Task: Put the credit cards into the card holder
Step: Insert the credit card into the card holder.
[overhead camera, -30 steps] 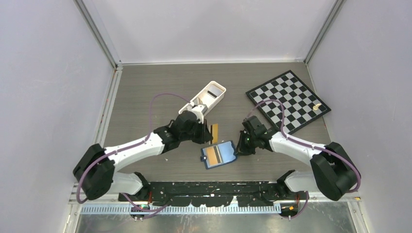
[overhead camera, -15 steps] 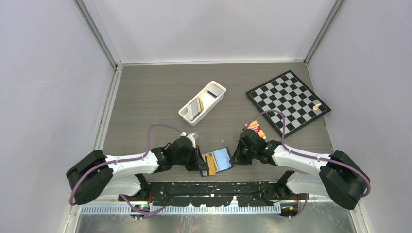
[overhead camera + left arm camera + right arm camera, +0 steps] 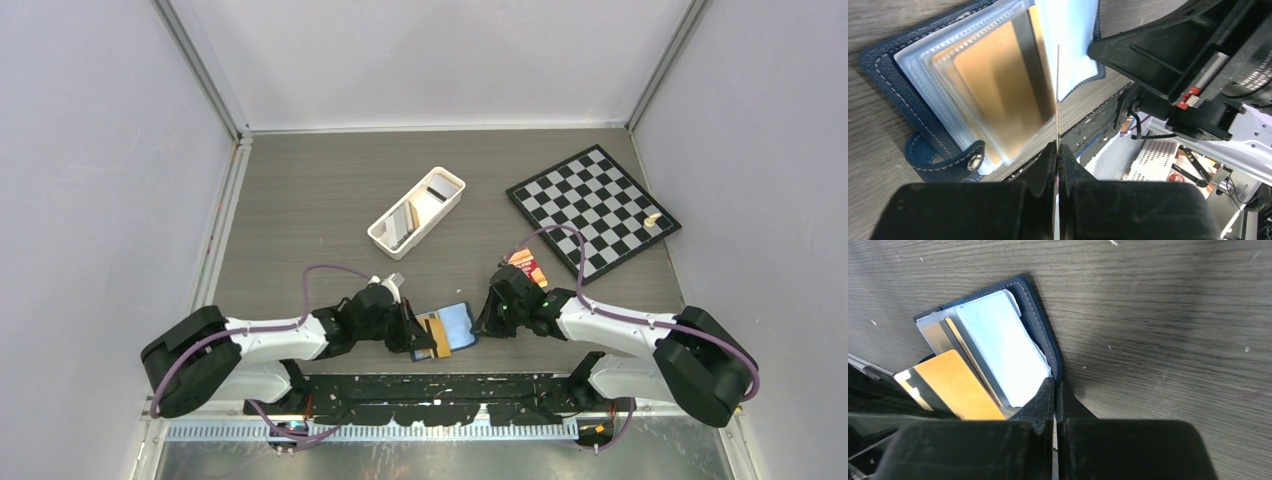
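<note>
- Whereas a second ago the left gripper was up near the white tray above mid-frame, it has come down to the lower centre of the overhead view, just left of the card holder.
- It is clenched on a gold card, which the left wrist view shows edge-on as a thin line rising from the fingertips.
- In the right wrist view the card's free end lies over the lower left part of the open holder, against the clear sleeves; whether it has entered a slot I cannot tell.
- The holder has slid a little toward the bottom of the frame and turned slightly, and it lies open on the table.
- The right gripper is clamped on the holder's navy edge at its right side, and it has followed the holder down.
- Gold already shows under the sleeves in the left wrist view; a stowed card or a reflection, I cannot say.
- By my reading, the task has passed from fetching to inserting, with the other credit cards waiting in the tray.
</note>
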{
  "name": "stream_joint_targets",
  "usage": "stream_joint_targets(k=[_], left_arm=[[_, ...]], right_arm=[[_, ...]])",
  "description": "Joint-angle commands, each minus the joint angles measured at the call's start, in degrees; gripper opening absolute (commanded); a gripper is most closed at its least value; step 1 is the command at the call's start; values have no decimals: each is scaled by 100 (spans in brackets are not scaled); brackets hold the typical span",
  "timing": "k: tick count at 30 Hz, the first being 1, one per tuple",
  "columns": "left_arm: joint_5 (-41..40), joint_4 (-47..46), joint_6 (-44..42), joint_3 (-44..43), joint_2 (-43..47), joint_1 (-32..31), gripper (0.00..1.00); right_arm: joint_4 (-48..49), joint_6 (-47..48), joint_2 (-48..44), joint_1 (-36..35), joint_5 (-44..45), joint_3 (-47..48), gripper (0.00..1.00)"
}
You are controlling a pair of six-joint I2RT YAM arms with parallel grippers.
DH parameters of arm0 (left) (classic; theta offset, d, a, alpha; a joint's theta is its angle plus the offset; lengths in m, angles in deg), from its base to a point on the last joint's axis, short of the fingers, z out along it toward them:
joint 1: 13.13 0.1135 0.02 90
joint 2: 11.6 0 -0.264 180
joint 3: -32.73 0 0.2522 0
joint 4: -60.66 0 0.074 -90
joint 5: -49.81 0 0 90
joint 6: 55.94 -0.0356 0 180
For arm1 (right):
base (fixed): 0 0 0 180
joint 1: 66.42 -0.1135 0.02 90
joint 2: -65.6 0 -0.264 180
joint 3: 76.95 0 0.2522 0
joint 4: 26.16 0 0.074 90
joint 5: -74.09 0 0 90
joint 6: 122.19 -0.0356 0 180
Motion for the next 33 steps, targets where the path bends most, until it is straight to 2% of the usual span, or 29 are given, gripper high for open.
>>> stream_joint_targets(k=[1, 23, 33], left_arm=[[-176, 203, 71, -188, 436, -13, 0], [-142, -335, 105, -205, -549, 182, 0], [219, -760, -124, -206, -977, 469, 0]], right_arm=[[-211, 8, -2, -35, 547, 3, 1], [-545, 53, -101, -71, 803, 129, 1], [-504, 98, 116, -75, 788, 152, 1]])
